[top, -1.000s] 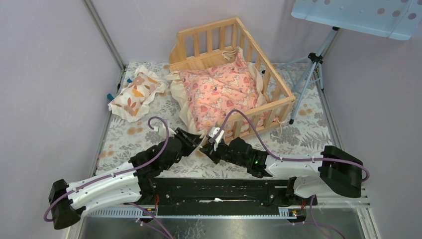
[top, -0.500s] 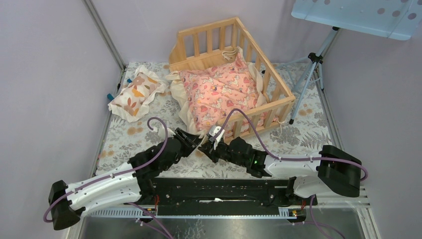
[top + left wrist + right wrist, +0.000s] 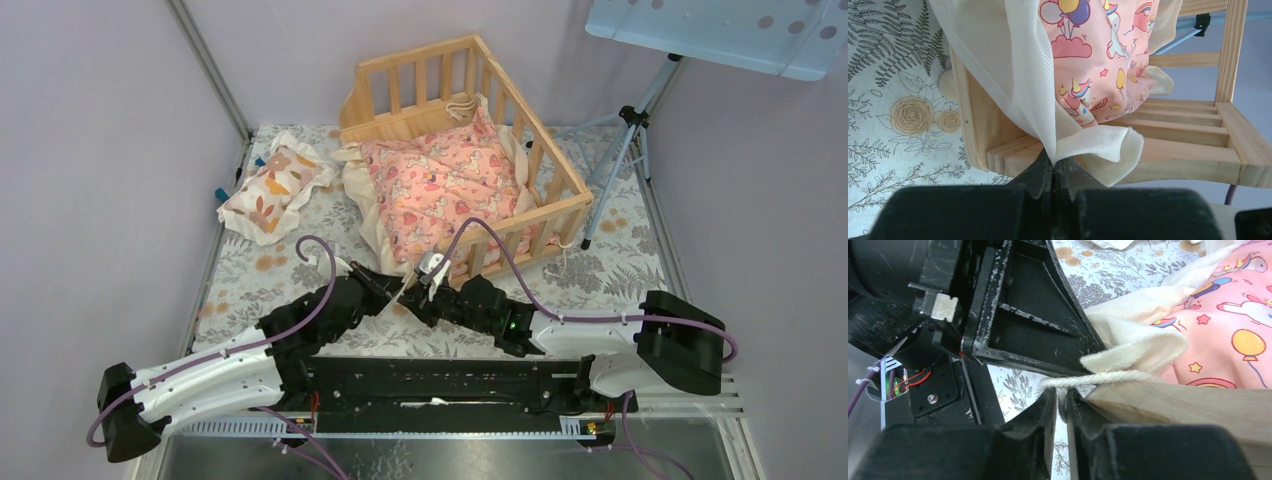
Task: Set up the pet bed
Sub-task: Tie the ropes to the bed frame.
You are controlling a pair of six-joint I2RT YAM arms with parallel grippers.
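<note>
Our left gripper (image 3: 1053, 172) pinches the cream ruffle (image 3: 1093, 142) of the cushion (image 3: 1098, 50) and our right gripper (image 3: 1063, 407) nips its tie cord (image 3: 1108, 376), with the pet bed (image 3: 1183, 155) corner just beyond both fingertips, probably so we can tie the cushion to that corner.

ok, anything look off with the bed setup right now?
The pink cushion sits skewed in the pet bed, its cream ruffle spilling over the open left side onto the table. The leaf-print pillow lies outside the frame.
</note>
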